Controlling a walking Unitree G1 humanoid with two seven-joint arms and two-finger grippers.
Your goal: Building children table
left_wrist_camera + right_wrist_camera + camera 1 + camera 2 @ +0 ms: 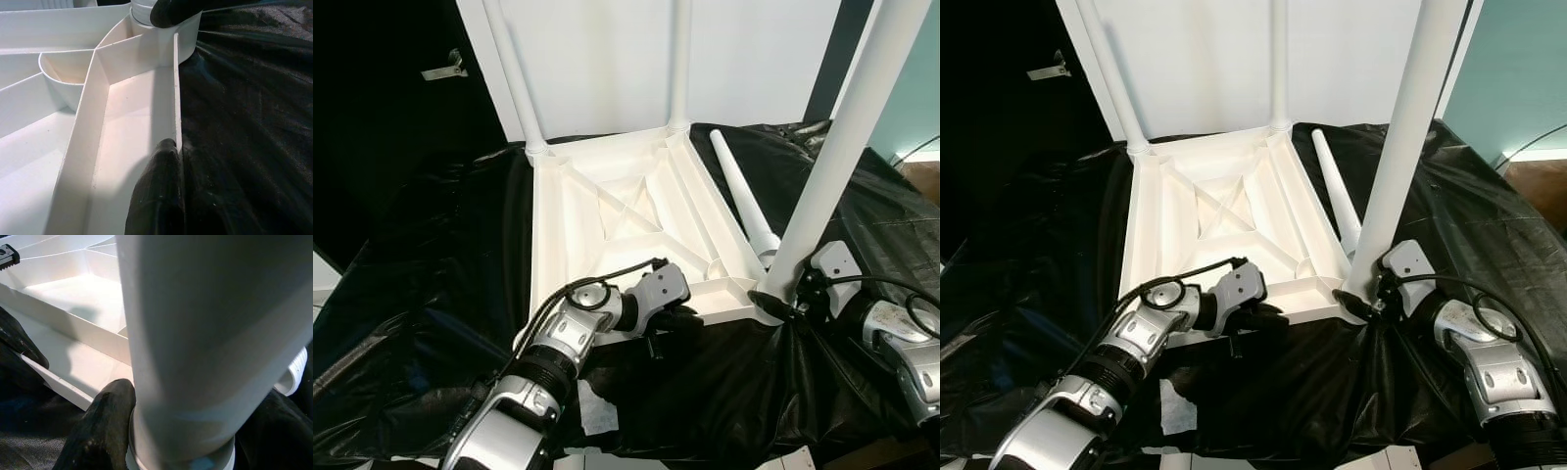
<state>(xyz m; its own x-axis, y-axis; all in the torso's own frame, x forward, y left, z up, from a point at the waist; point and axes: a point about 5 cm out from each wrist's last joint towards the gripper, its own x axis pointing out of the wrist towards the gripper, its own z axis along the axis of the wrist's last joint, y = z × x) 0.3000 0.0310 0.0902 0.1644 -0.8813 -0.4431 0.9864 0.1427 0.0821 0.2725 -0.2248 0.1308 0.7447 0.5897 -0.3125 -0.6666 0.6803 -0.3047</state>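
Left claw (685,318) on tabletop (607,211) rim, right claw (773,304) at leg (842,147) base.

Left gripper (677,321) jaws clamped, right gripper (1363,304) jaws spread around the leg, both arms forward

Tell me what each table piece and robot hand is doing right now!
Table top: upside down on the black sheet.
Two far legs: standing in corners.
Near leg: standing in its corner.
Spare leg: lying loose.
Left gripper: on the near rim.
Right gripper: at the near leg's base.
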